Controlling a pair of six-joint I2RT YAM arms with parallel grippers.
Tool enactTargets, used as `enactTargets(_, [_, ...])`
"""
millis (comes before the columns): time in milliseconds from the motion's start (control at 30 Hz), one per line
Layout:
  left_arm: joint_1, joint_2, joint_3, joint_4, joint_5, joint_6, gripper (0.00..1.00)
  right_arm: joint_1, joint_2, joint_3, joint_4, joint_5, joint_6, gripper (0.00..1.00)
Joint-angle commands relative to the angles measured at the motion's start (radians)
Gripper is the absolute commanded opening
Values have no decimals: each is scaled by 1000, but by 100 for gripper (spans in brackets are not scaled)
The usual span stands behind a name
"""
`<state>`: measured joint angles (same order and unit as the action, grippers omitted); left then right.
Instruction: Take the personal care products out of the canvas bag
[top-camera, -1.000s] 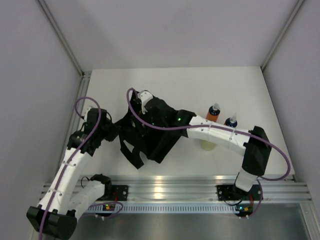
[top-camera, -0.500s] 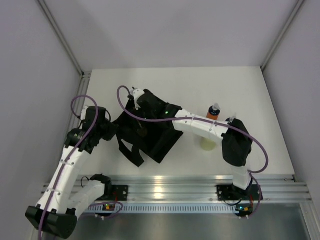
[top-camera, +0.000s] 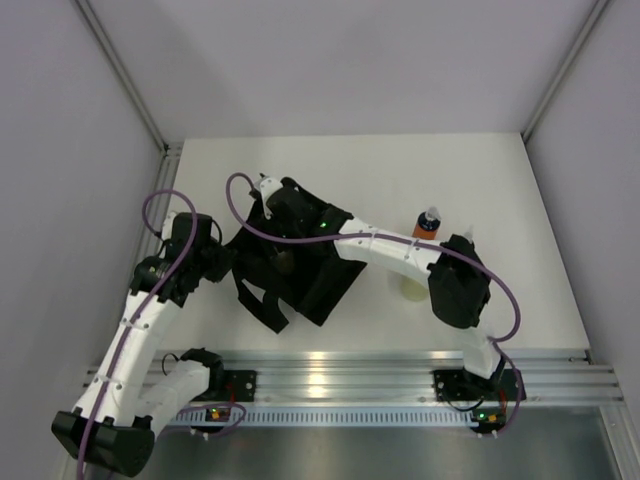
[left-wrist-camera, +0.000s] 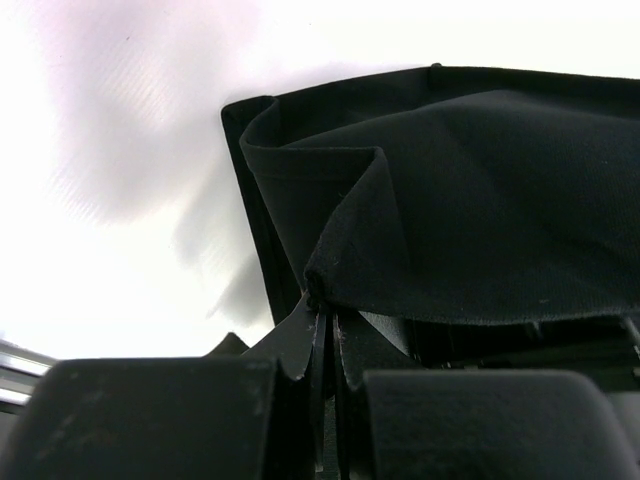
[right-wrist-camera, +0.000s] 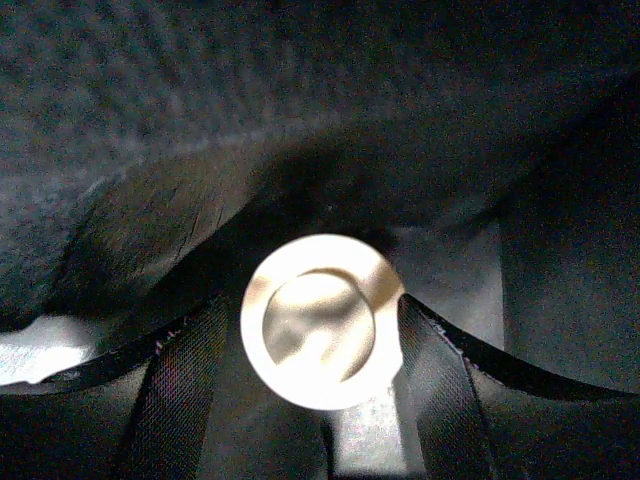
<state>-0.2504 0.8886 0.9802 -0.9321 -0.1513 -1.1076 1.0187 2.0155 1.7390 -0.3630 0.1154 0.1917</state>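
Your right tool (right-wrist-camera: 318, 312) is down inside the canvas bag (right-wrist-camera: 200, 120). Its jaws stand apart with the round cream cap of the beige bottle (right-wrist-camera: 318, 325) squarely between them. The fingers (right-wrist-camera: 190, 380) sit right at the cap's edges, but you cannot tell whether they press on it. Dark fabric rises all round this tool. Your left tool (left-wrist-camera: 322, 325) is closed, pinching a fold of the bag's rim, and the bag spreads out ahead of it. Outside the bag, well off to the right tool's right on the white desk (top-camera: 380, 165), an orange bottle (top-camera: 427, 223) stands upright. The pale yellow-green bottle (top-camera: 412, 289) sits closer to the arm bases, partly under the right arm.
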Motion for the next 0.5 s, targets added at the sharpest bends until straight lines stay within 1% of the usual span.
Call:
enactTargets(0, [-1,16,5,-94,4,41,0,-6,43,37,15,35,-6,66])
enactTargets(100, [-1,24,17,-94,6,57,0,-6,55,39,15,50,-9,64])
enactTargets(167, [-1,29,23,-94,7,69,0,-8,58,40,16,63,-14,58])
enactTargets(233, [-1,30,31,-94,6,80,0,-8,58,45,16,69,-21,50])
enactTargets(300, [-1,30,37,-93,6,84,0,-6,52,45,16,78,-24,48])
enactTargets(333, [-1,30,37,-94,4,89,0,-6,46,45,16,78,-24,40])
enactTargets(400, [-1,33,37,-93,4,91,0,-6,42,42,16,78,-32,30])
enactTargets(433, [-1,36,38,-93,2,91,0,-8,32,40,16,78,-34,23])
enactTargets(467, [-1,39,40,-93,2,94,0,-8,28,37,16,78,-37,20])
